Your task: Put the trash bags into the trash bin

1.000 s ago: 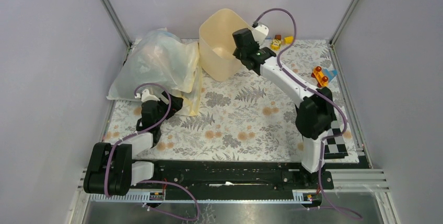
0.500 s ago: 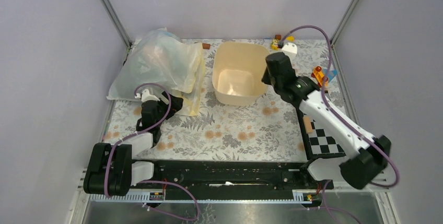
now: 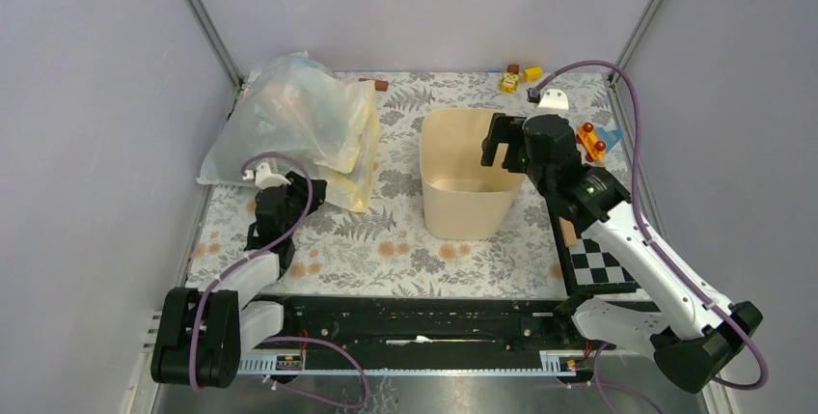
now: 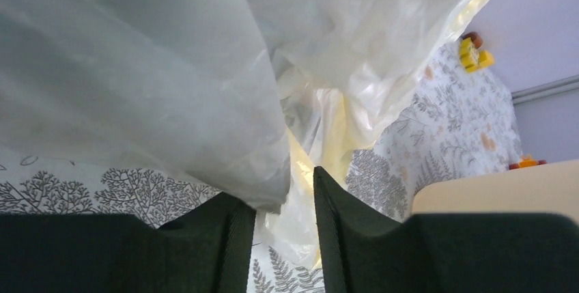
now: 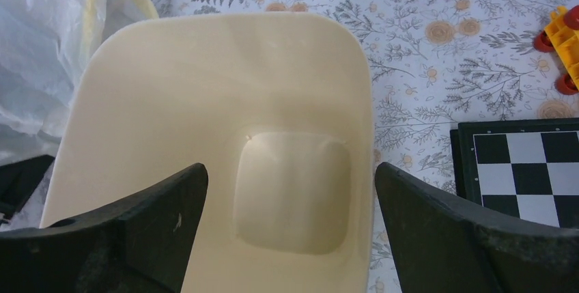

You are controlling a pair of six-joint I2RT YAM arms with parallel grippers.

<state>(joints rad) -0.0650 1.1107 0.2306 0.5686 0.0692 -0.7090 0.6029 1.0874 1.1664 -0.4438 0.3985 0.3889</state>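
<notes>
Plastic film fills the left wrist view: a thin, crinkled sheet with a faint blue-grey cast, which I take for the trash bags, hangs over a pale yellow bag. The left end effector sits at the near edge of this heap. Its jaws are set about a quarter apart, with the sheet's lower hem and a fold of yellow film in the gap. Whether the film is pinched I cannot tell. The low approach along the flowered surface suits a limp bag, which offers only a hem to catch.

The heap lies at the far left of the surface, well apart from the trash bin, and none of it is in the bin yet. The bin stands upright near the middle, mouth up and empty, where a lifted bag could be carried across and lowered in. The right end effector hangs over the bin's far right rim, jaws spread wide and holding nothing. From there it could steady the bin, which looks light enough to tip under a dragging bag.
</notes>
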